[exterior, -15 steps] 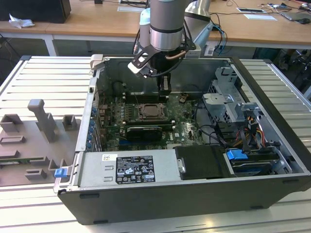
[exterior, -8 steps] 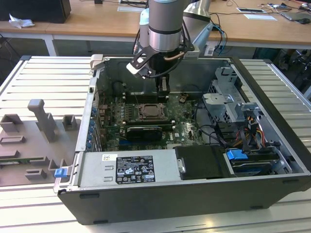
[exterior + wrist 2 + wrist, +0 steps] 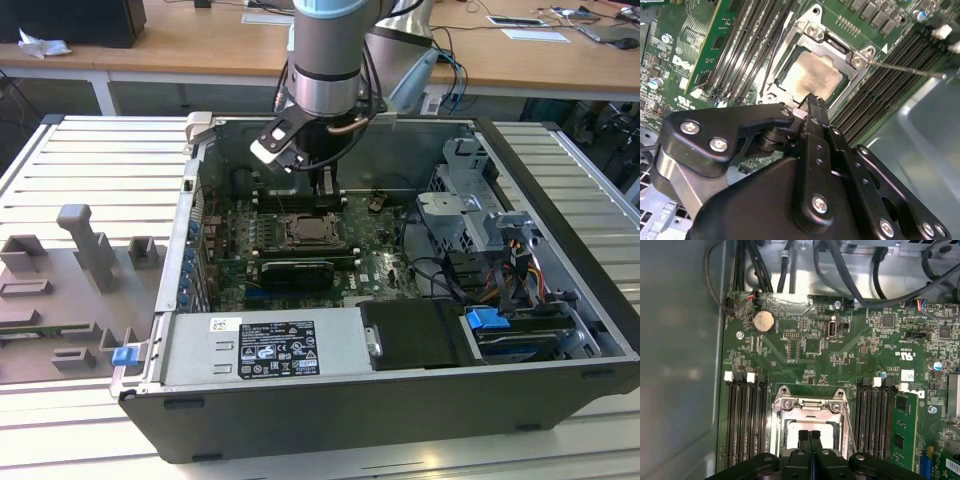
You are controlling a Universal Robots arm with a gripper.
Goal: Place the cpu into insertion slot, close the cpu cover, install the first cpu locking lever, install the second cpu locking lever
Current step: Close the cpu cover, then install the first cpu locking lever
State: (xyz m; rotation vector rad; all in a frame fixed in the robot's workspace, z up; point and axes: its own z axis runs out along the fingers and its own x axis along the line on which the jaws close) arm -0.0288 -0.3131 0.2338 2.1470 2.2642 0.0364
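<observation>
The end effector [image 3: 810,435], its black fingers clenched together on nothing, hangs tip-down just above the small silver-grey square cpu [image 3: 812,75]. Room is tight: long black memory slots [image 3: 745,425] flank the socket on both sides, with the grey metal case wall [image 3: 680,365] beyond one bank. The grey arm [image 3: 325,60] stands near vertical inside the open black computer case [image 3: 330,420]. The cpu sits in the square black insertion slot [image 3: 306,232], with the thin silver cpu cover [image 3: 807,404] flat around it. A thin metal lever rod [image 3: 905,67] juts over the slots.
</observation>
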